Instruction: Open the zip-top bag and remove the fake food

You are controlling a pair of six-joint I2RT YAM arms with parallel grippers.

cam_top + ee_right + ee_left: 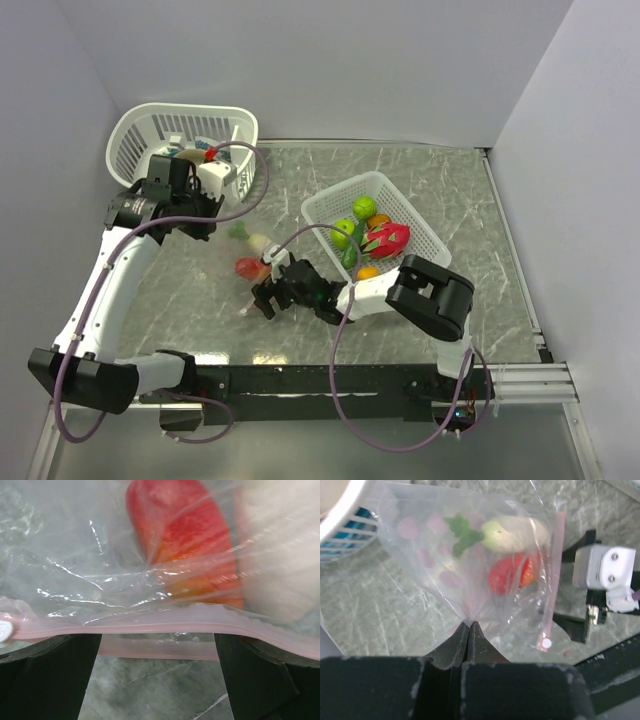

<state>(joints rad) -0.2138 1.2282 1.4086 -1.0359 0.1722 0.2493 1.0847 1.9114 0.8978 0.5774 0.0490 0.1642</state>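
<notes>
The clear zip-top bag (246, 252) hangs between my two grippers above the table. My left gripper (469, 623) is shut on the bag's edge opposite the zip; it is at the bag's upper left in the top view (212, 228). Inside the bag are a red piece (509, 574) and a white piece with green leaves (512, 534). The pink zip strip (160, 627) runs across between my right gripper's fingers (50, 675), which stand wide apart. A second pink strip shows just below it, so the mouth looks parted. My right gripper (262, 298) is open at the zip edge.
A white basket (425, 238) right of the bag holds lime-green balls (343, 233), an orange piece and a magenta fruit (387, 238). Another white basket (135, 135) stands at the back left, close behind the left gripper. Walls close off the back and both sides.
</notes>
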